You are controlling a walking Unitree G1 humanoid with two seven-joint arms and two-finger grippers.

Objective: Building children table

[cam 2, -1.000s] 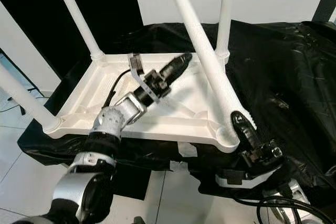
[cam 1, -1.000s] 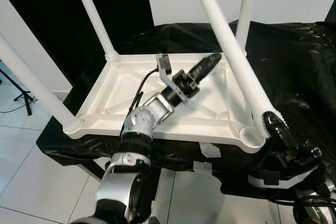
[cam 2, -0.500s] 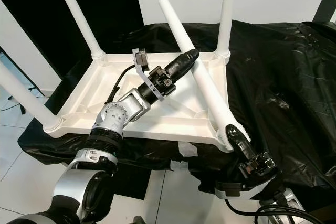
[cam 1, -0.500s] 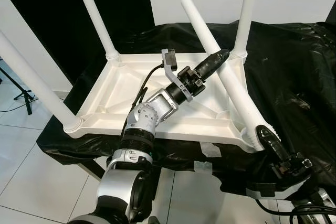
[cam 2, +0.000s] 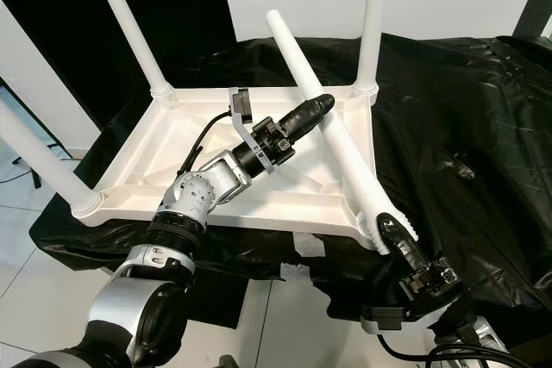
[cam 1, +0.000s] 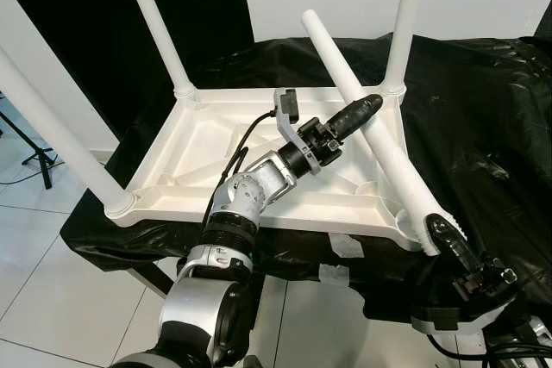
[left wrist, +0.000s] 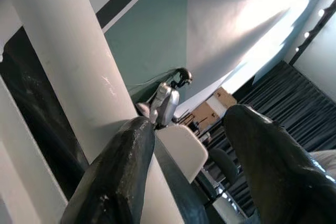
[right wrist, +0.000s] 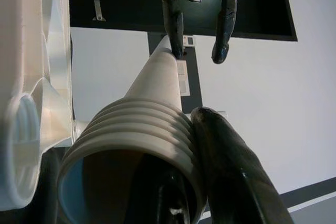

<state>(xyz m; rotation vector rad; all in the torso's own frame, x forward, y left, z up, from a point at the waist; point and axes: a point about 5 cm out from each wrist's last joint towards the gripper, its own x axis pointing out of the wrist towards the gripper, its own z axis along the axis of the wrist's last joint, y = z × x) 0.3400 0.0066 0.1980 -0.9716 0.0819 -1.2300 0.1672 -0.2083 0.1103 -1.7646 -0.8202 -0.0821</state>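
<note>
Currently right gripper (cam 2: 390, 232) is clamping the loose leg (cam 2: 332, 127) at its ribbed end; left gripper (cam 2: 317, 107), fingers apart, is steadying mid-shaft. Looks light, stiff, slippery plastic.

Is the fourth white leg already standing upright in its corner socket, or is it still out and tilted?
Still out and tilted. The fourth leg leans across the upturned tabletop, its threaded end held by the right gripper beside the corner socket.

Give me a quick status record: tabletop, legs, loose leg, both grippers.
tabletop: white table top upside down on black cover
fitted legs: three upright in corner sockets, e.g. rear right leg
loose leg: fourth leg tilted, threaded end off the near right corner
left gripper: open, one finger against fourth leg mid-shaft
right gripper: shut on fourth leg's threaded end
</note>
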